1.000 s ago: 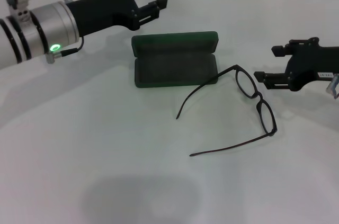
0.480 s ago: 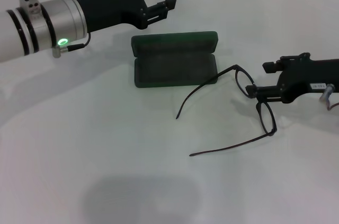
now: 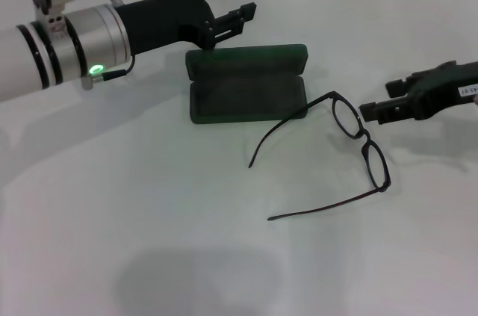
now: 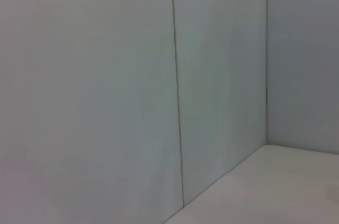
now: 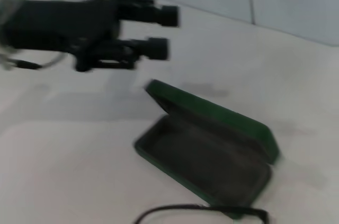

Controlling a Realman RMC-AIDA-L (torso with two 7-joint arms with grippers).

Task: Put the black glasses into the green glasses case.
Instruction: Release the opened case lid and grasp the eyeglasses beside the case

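Nearest you, the black glasses (image 3: 351, 144) lie unfolded on the white counter (image 3: 149, 256), lenses toward the right, one temple arm reaching back to touch the front edge of the green glasses case (image 3: 246, 92), the other trailing toward you. They have not shifted over the last second, so nothing has been grasped yet. What has changed is your right gripper (image 3: 372, 112): half a second ago it was low, right at the bridge of the frames, and now it has drawn back and up toward the right, its tip just beside the upper lens but apart from it. From the head view you can tell that its fingers stand open. Judge that as a failed or abandoned approach; the pick is still ahead of you. Farther back, the case sits open with its lid propped up behind the tray, empty and ready. Beyond it, your left gripper (image 3: 228, 11) has crept steadily rightward and now hangs above the lid's far left corner, fingers spread with a clear gap, holding nothing. The right wrist view gives you what the head view lacks: a low look into the case's lining (image 5: 206, 155), the left gripper (image 5: 159, 30) hovering past it, and only a sliver of frame (image 5: 201, 212) at the edge. The left wrist view shows only bare wall.
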